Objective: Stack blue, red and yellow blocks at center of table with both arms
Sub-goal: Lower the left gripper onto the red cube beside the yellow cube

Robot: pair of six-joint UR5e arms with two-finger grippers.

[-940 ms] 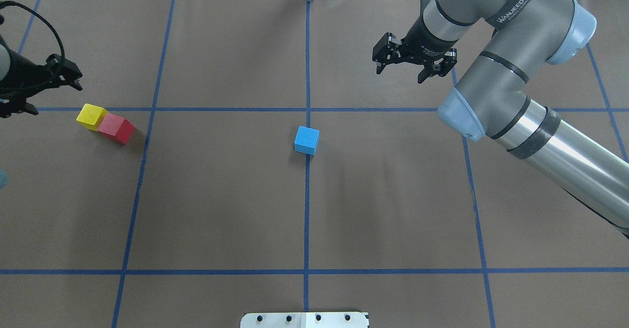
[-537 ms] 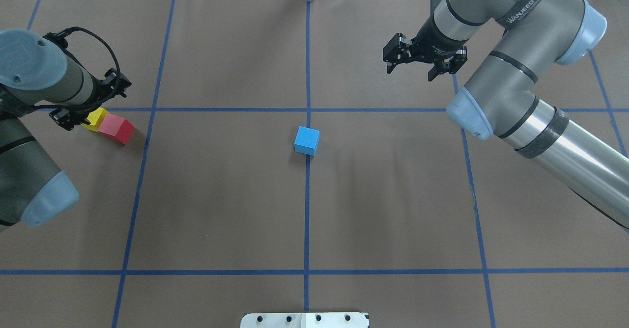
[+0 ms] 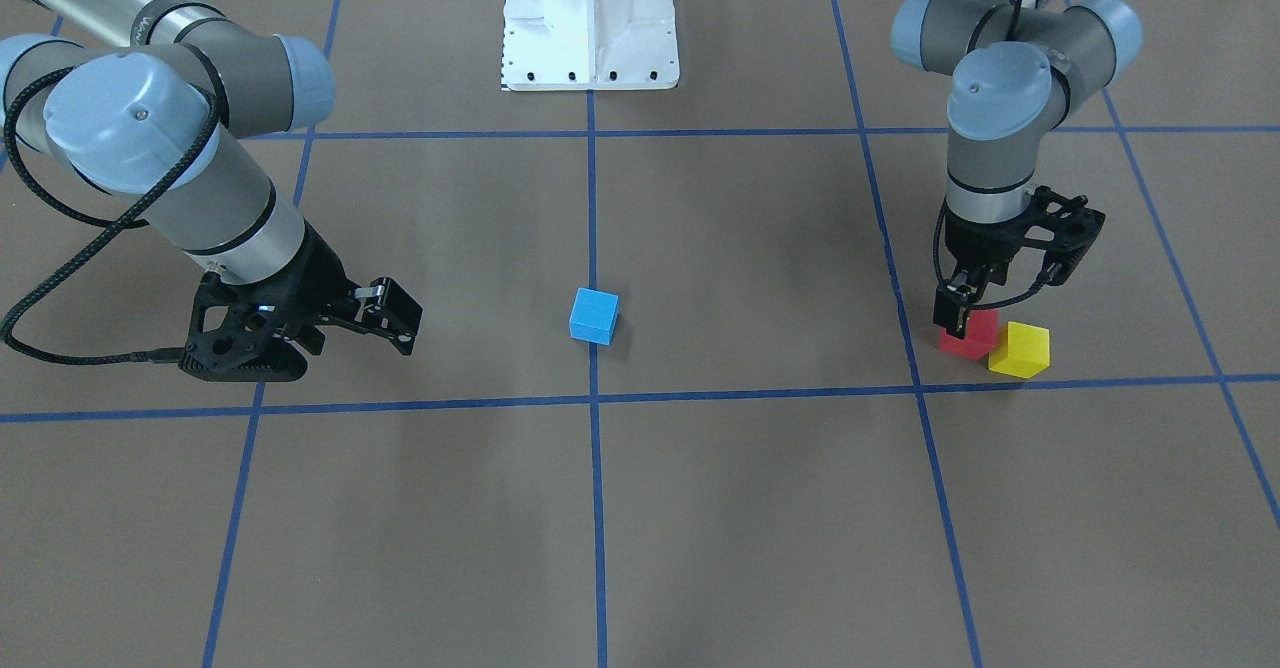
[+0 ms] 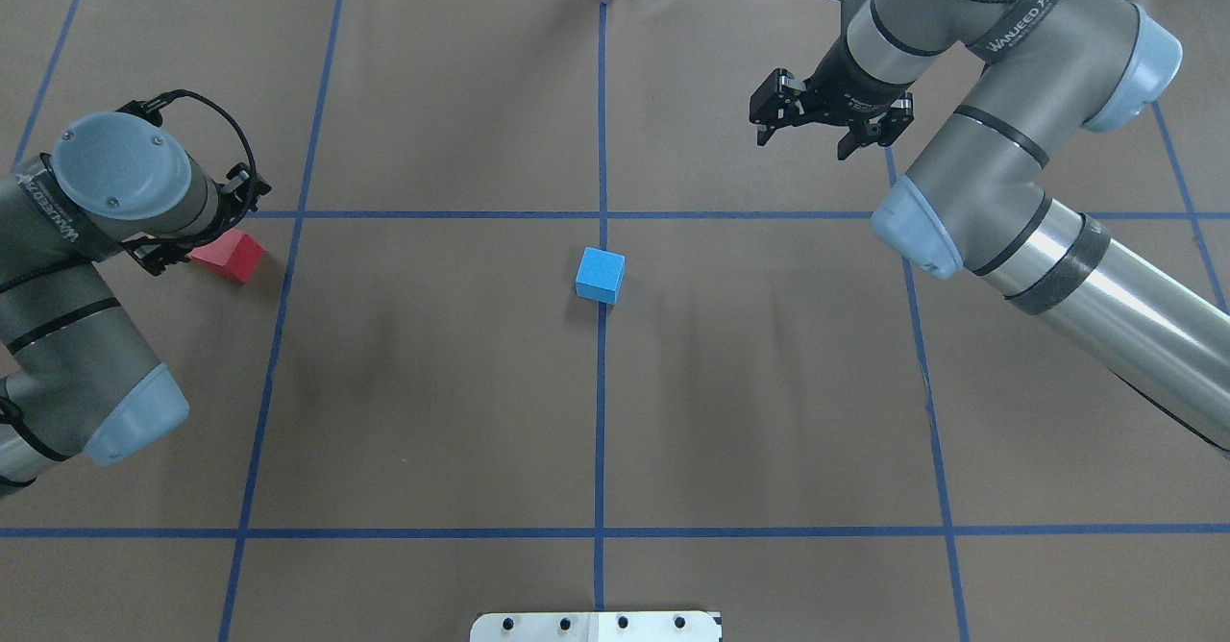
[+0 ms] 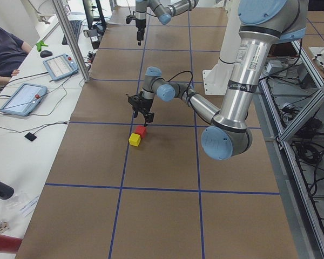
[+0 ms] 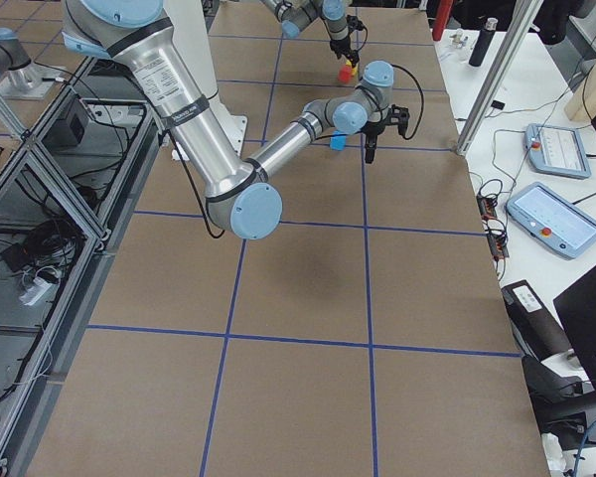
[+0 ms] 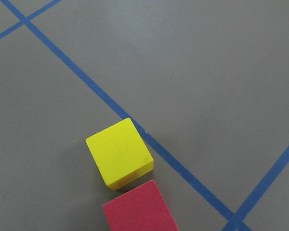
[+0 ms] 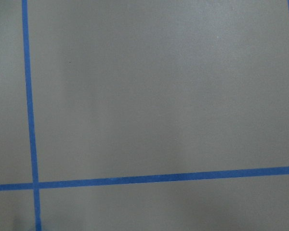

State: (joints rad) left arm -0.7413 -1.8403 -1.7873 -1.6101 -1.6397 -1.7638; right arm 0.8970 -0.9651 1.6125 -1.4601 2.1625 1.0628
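The blue block sits alone at the table's centre, also in the front view. The red block and the yellow block touch each other at the table's left side. In the overhead view my left arm hides the yellow block. My left gripper hangs open just above the red block, holding nothing. Its wrist view shows the yellow block and part of the red block below it. My right gripper is open and empty over the far right of the table.
Blue tape lines divide the brown table into squares. The white robot base plate is at my edge of the table. An operator sits at a side desk with tablets, beyond the table's far edge.
My left arm has swung in from the left edge and now stands over the yellow and red blocks, hiding the yellow one from overhead. My right gripper has barely moved.
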